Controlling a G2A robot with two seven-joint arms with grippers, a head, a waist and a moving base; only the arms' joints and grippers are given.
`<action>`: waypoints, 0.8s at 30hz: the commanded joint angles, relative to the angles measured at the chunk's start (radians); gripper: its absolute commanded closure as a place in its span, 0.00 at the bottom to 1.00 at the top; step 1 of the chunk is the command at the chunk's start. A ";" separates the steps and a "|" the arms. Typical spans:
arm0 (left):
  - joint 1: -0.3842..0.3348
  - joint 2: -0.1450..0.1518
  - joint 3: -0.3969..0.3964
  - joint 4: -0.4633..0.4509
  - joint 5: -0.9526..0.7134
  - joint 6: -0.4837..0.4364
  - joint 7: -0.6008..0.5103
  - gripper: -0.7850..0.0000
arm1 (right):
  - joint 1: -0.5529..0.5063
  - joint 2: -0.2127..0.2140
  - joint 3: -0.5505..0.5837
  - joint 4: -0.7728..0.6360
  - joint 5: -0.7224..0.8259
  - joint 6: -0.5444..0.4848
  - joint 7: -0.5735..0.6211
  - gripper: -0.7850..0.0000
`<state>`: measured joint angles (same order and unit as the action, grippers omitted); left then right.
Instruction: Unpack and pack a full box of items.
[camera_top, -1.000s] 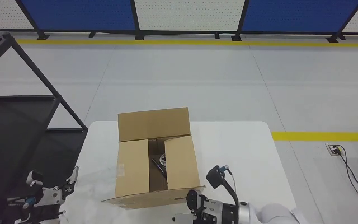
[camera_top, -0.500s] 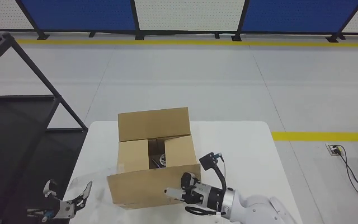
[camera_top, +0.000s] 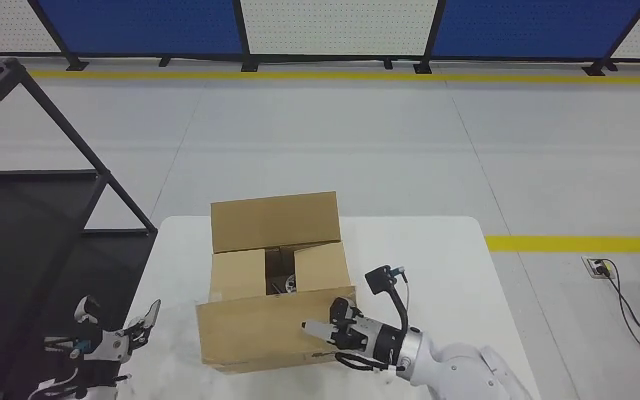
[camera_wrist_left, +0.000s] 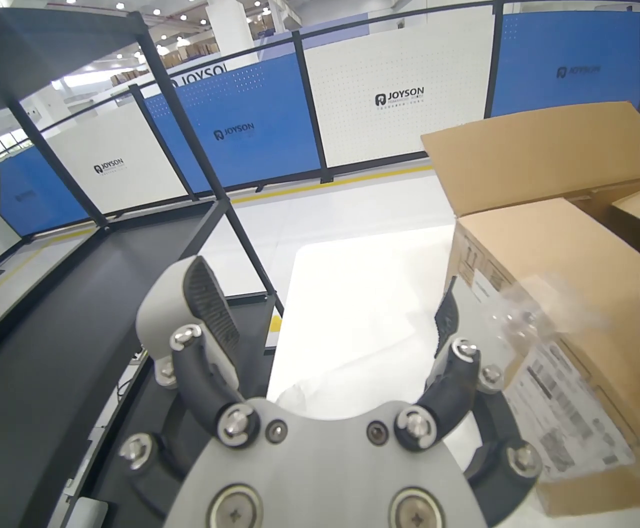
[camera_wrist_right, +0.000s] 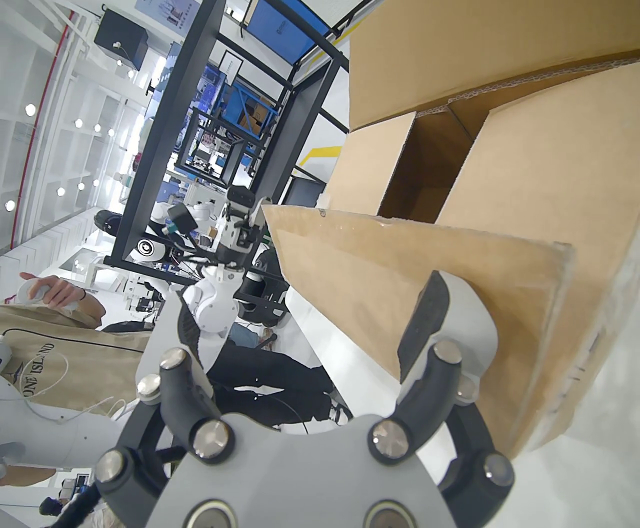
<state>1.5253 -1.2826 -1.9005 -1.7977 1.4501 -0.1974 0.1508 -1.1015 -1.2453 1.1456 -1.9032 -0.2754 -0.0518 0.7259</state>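
Right fingers (camera_wrist_right: 445, 315) spread wide, one against box flap (camera_wrist_right: 360, 270) — left fingers (camera_wrist_left: 205, 300) wide, low beside table (camera_wrist_left: 360, 270) edge.

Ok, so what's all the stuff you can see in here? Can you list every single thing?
Brown cardboard box: one, brown, on the table, flaps partly open.
Round item: one, light grey with dark parts, inside the box, too hidden to name.
White rectangular table: one, white, under the box.
Crinkly clear plastic: one piece, see-through, by the box's side.
Black metal shelf rack: one, black, beside the table.
Partition panels: several, blue and white, across the far floor.
Painted floor lines: two, yellow, on the grey floor.
Floor socket: one, pale, beside a yellow line.
Left gripper: grey and black, open, near the table's edge.
Right gripper: grey and black, open, at the box's near flap.
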 joint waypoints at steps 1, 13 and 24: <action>-0.068 0.008 -0.005 0.020 0.017 -0.038 -0.050 0.00 | -0.002 0.003 0.002 -0.008 -0.003 -0.003 0.023 0.00; -0.298 0.047 0.010 0.117 0.084 -0.293 -0.158 0.00 | 0.000 0.011 0.005 -0.028 -0.001 0.016 0.095 0.00; -0.304 0.047 0.007 0.131 0.073 -0.264 -0.167 0.00 | -0.006 0.012 -0.001 -0.035 -0.003 0.007 0.090 0.00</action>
<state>1.2266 -1.2354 -1.8913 -1.6779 1.5321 -0.4885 -0.0091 -1.1028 -1.2339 1.1490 -1.9336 -0.2767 -0.0382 0.8191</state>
